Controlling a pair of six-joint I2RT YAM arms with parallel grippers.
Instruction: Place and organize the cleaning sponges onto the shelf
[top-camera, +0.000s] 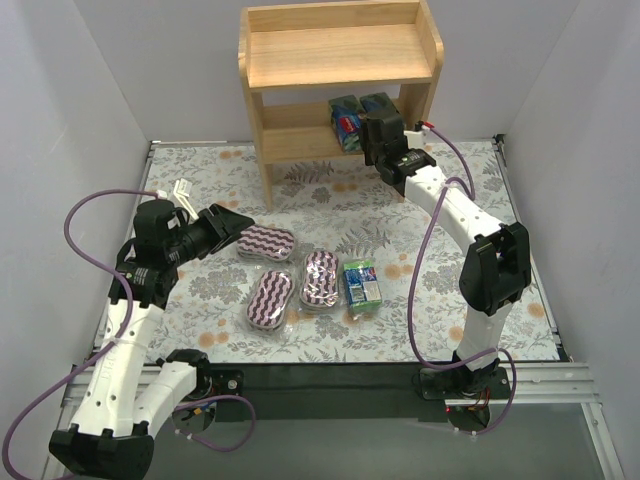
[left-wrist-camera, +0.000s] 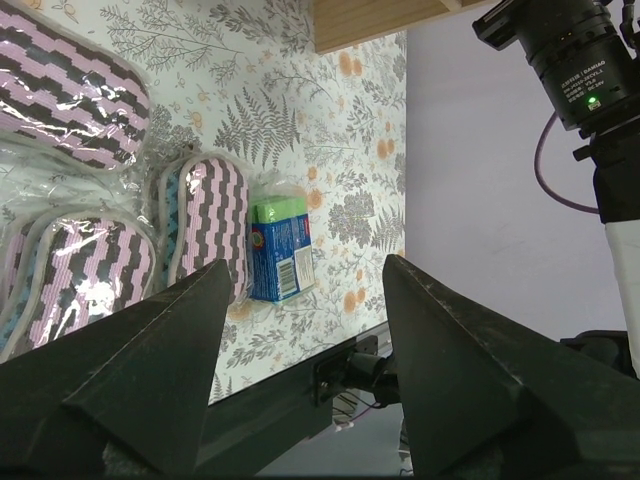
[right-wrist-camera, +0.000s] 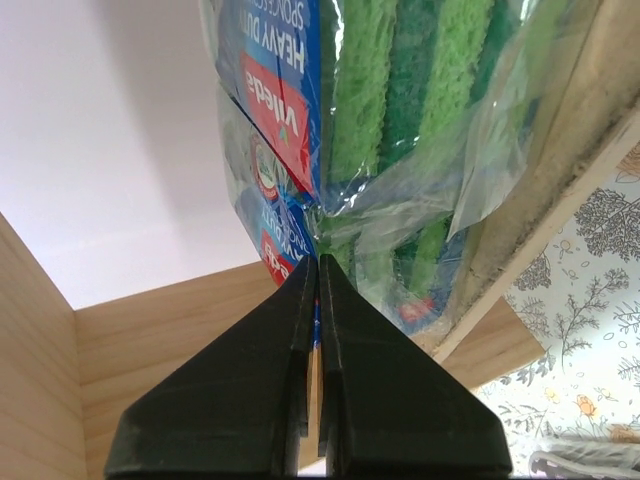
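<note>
The wooden shelf stands at the back. Two green-blue packs sit on its lower tier, at the right end. My right gripper reaches into that tier; in the right wrist view it is shut, pinching the clear wrap of a pack that rests on the lower board. Three purple striped pads and one pack lie on the table. My left gripper is open and empty, just left of the far pad; its wrist view shows the pads and pack.
The table has a floral cloth and white walls on both sides. The shelf's top tier holds nothing. Purple cables hang from both arms. The right arm's black wrist shows in the left wrist view.
</note>
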